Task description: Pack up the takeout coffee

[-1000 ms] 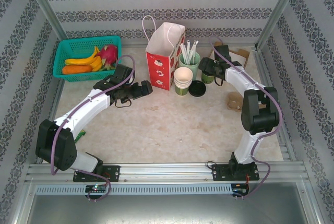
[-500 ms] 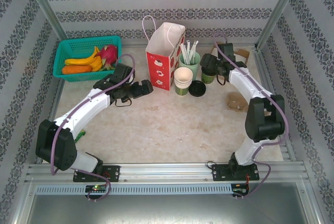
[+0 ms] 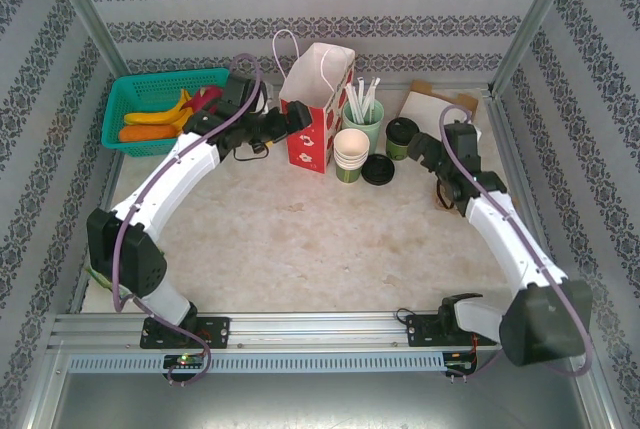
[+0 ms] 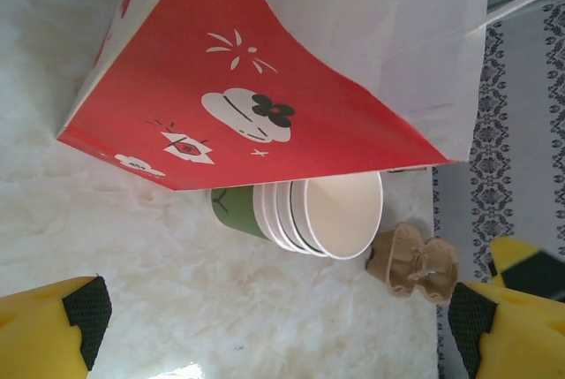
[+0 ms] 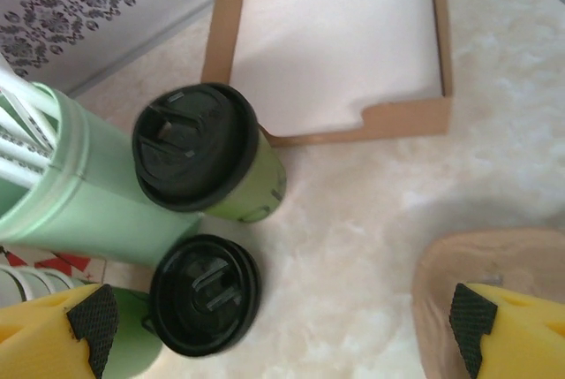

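Takeout coffee (image 3: 402,133) stands upright with its lid on, toward 1 o'clock on the table (image 3: 330,239). The straw cup (image 3: 363,121) is just beside it at its 9 o'clock, and a loose black lid (image 3: 379,170) lies at its 7 o'clock. The right gripper (image 3: 424,149) hovers at the coffee's 4 o'clock, spread wide and empty. The left gripper (image 3: 292,121), also spread and empty, sits at the 9 o'clock side of the paper bag (image 3: 320,99), which stands at 12 o'clock with its mouth up.

The step in hand looks like a retreat from the coffee. A grasp would go best with the fingers straddling the paper wall below the lid, coming in from 4 o'clock to miss the straw cup. A gentle squeeze should keep the cup upright, and the lift must clear the bag's rim.
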